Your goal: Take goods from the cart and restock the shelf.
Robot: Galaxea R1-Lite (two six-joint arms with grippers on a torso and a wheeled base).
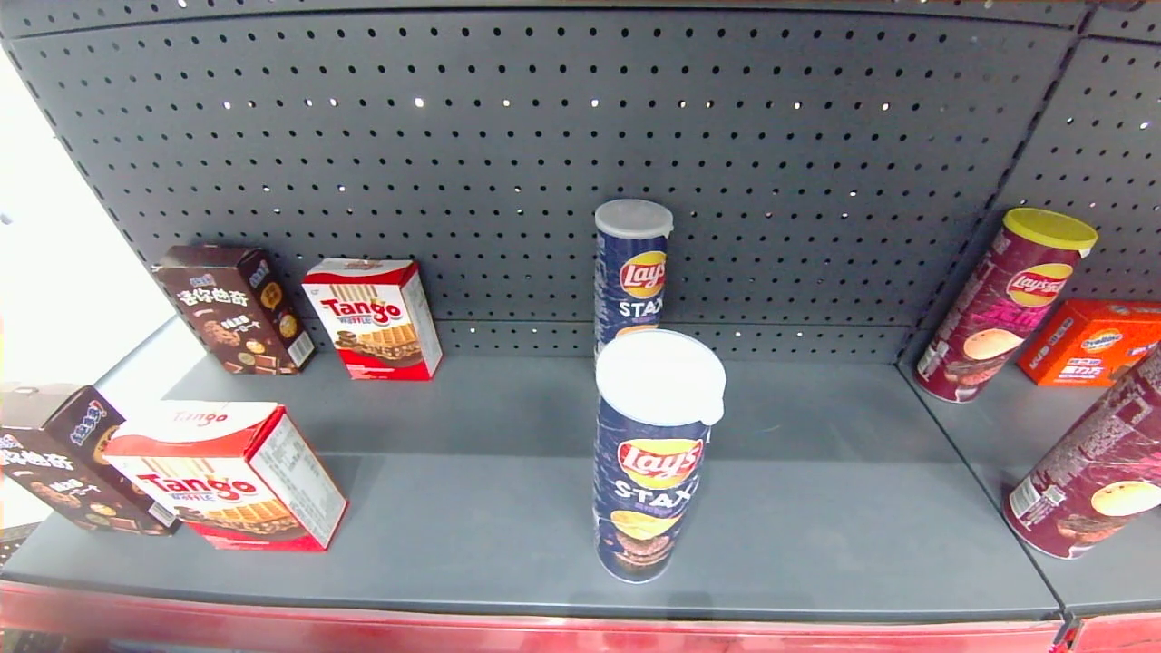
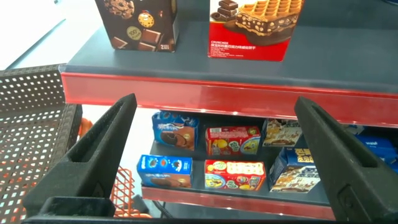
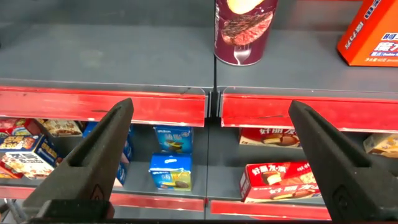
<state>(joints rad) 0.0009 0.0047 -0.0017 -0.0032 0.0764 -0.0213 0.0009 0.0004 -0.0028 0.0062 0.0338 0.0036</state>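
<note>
On the grey shelf (image 1: 816,508), a blue chip can (image 1: 653,462) stands upright near the front edge, with a second blue can (image 1: 632,272) behind it at the back wall. My left gripper (image 2: 214,180) is open and holds nothing. It hangs below the shelf's red front strip (image 2: 230,93), under a brown box (image 2: 140,25) and a red wafer box (image 2: 252,28). The cart's black mesh (image 2: 31,124) lies beside it. My right gripper (image 3: 211,168) is open with nothing in it, in front of the shelf edge below a maroon can (image 3: 244,28).
Red wafer boxes (image 1: 227,476) (image 1: 374,317) and brown boxes (image 1: 236,308) (image 1: 63,462) fill the shelf's left side. Maroon cans (image 1: 1002,304) (image 1: 1088,481) and an orange box (image 1: 1088,340) stand in the right bay. Lower shelves hold several boxes (image 3: 171,171).
</note>
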